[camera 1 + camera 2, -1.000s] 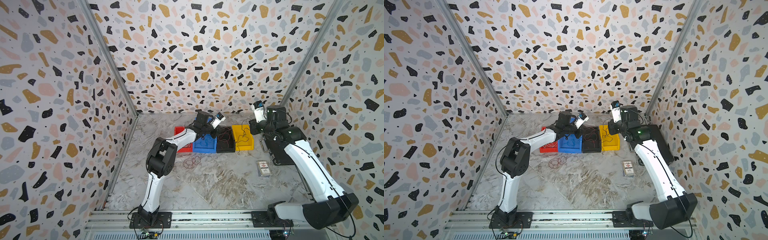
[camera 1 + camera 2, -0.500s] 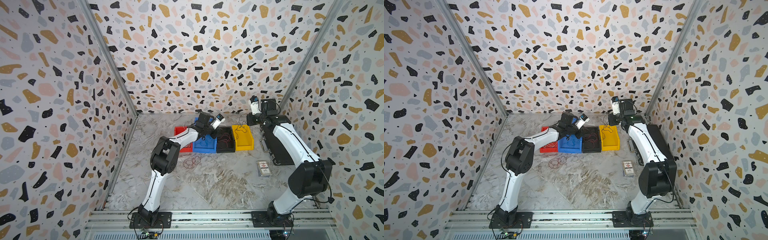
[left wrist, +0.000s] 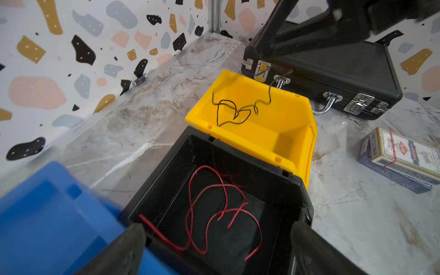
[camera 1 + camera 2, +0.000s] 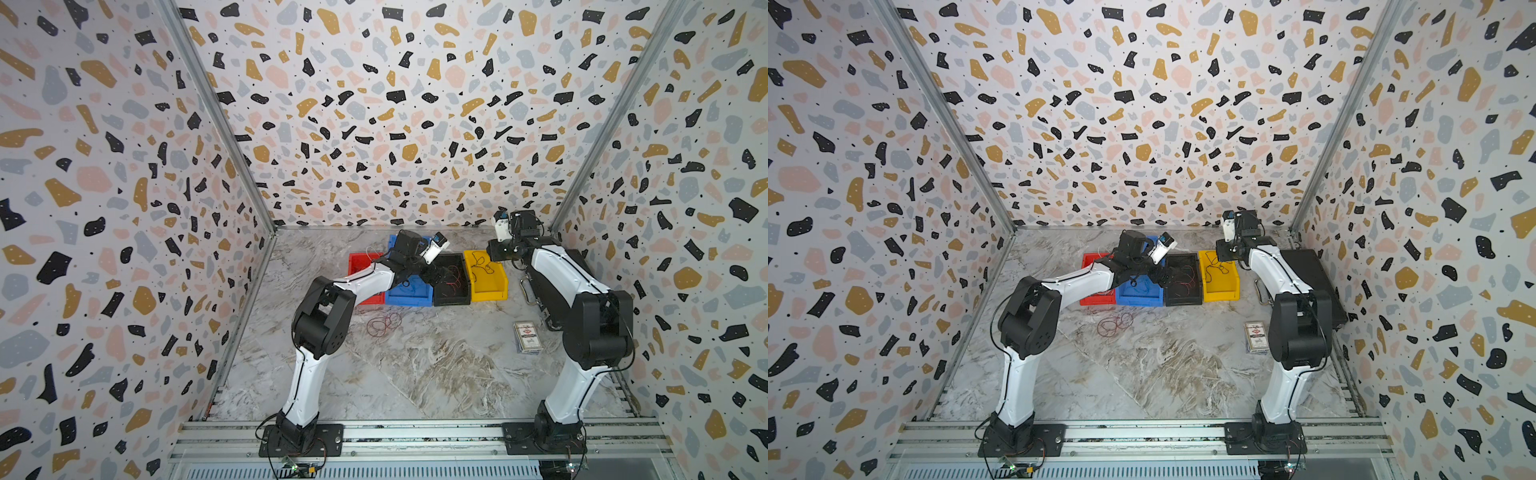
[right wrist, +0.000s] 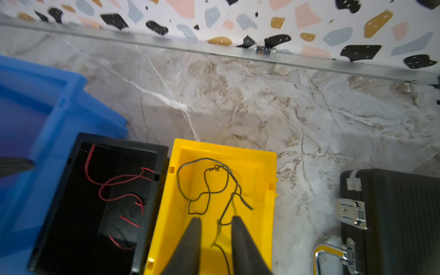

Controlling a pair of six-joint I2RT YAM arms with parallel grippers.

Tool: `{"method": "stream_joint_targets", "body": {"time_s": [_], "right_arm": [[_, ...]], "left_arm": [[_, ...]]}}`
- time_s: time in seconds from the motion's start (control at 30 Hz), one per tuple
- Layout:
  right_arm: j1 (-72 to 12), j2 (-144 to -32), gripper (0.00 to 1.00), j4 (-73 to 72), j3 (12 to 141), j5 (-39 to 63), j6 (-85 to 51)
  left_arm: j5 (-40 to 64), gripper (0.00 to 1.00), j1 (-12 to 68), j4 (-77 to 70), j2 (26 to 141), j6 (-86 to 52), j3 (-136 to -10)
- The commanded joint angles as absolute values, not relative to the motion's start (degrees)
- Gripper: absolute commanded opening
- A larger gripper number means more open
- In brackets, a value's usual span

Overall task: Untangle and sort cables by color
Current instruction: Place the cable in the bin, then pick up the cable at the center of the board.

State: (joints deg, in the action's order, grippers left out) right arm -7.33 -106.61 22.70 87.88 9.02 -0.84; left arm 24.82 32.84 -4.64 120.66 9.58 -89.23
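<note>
No readable text; card box [image 3: 402, 157] print too blurry, maybe red emblem

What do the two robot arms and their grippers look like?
The left arm and right arm have white link shells, bulky black joints and black bases, with a thin black cord along the white parts. Each wrist carries a small white camera block. The left gripper and right gripper have dark, tapered, wedge-like fingers.

With left arm [image 4: 361, 284] and right arm [image 4: 559, 272] stretched forward, the left claw [image 3: 217, 228] gapes wide, the right claw [image 5: 216, 219] slightly parted
</note>
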Motion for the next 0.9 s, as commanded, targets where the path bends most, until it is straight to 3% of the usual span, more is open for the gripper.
{"method": "stream_joint_targets", "body": {"time_s": [0.0,0.07,0.1,0.17,0.27,0.47,0.6,0.77,0.87], "right_arm": [[-7.03,-106.17,0.56,22.28,87.38,10.18,-1.96],[-7.04,-106.02,0.69,21.76,87.03,10.83,-2.35],[-7.03,-105.64,0.7,21.83,86.9,11.22,-2.58],[-7.03,-103.72,0.71,21.12,85.68,12.2,-3.38],[-7.35,-98.01,0.71,18.45,81.92,14.89,-6.13],[-11.16,-89.06,0.7,23.05,80.33,20.38,-7.11],[-12.65,-85.09,0.69,23.35,77.56,20.84,-7.0],[-13.48,-88.36,0.63,24.02,77.34,23.29,-7.14],[-13.67,-88.4,0.62,22.77,75.48,23.22,-7.97]], "left_arm": [[18.59,1.0,32.7,-6.33,114.65,5.58,-83.47],[14.42,0.99,32.39,-9.25,110.13,1.98,-77.63],[12.15,0.99,31.84,-8.86,107.08,-0.68,-74.67],[12.51,0.99,29.82,-5.1,102.38,-4.18,-70.3],[20.85,1.0,26.45,-5.5,97.01,-7.03,-60.31],[11.99,1.0,26.78,-15.0,84.43,-9.6,-38.42],[11.31,1.0,28.25,-14.92,79.09,-8.03,-34.3],[11.32,0.99,28.91,-7.15,79.5,-6.92,-43.25],[7.79,0.97,29.28,-9.47,75.15,-10.68,-35.87]]}}
